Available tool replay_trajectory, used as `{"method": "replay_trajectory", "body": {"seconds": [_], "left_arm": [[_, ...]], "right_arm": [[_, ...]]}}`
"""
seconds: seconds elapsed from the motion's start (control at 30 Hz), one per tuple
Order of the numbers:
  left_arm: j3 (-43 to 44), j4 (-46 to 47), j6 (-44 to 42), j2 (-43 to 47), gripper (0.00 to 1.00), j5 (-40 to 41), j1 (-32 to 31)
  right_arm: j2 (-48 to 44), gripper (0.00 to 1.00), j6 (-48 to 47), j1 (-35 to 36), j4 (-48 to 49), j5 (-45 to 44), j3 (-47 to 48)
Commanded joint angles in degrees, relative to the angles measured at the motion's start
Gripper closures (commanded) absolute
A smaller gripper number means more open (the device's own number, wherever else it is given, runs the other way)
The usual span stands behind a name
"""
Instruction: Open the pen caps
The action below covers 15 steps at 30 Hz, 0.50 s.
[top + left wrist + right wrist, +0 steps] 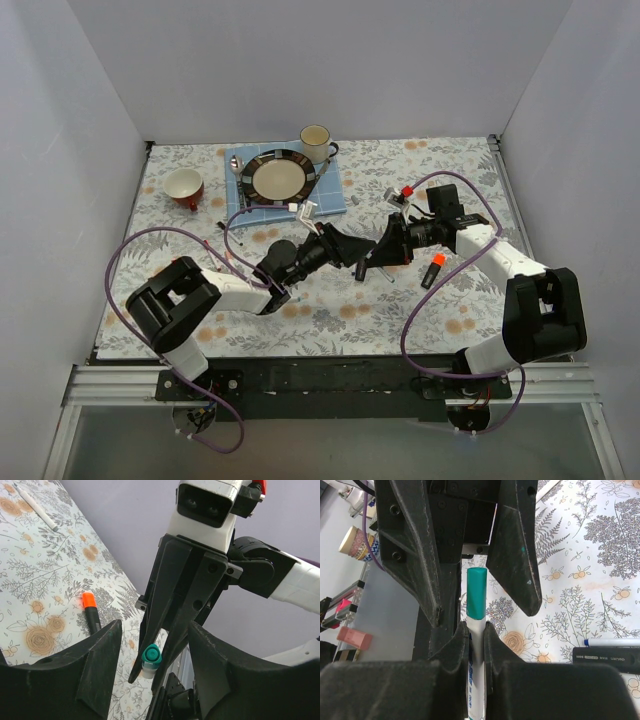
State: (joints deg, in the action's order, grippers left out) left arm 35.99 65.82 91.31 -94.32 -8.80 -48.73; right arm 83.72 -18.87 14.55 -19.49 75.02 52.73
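Top view looks down from behind; wrist views — close, facing each other — share the teal-capped pen [475, 625].

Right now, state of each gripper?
Left gripper: open, jaws either side of the stubby teal plastic pen cap.
Right gripper: shut on the slim white-barrelled pen.

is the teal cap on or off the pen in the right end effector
On: the teal cap sits flush on the white pen that the right end effector clamps.
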Motion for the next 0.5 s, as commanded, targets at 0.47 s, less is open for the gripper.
{"method": "replay_trajectory", "body": {"seconds": [0.47], "left_arm": [[2.5,3.6,-1.7,-1.4,0.60,6.1,-3.3]], "right_arm": [[-0.4,0.99,2.7,-0.3,3.8,-0.1,-0.3]]}}
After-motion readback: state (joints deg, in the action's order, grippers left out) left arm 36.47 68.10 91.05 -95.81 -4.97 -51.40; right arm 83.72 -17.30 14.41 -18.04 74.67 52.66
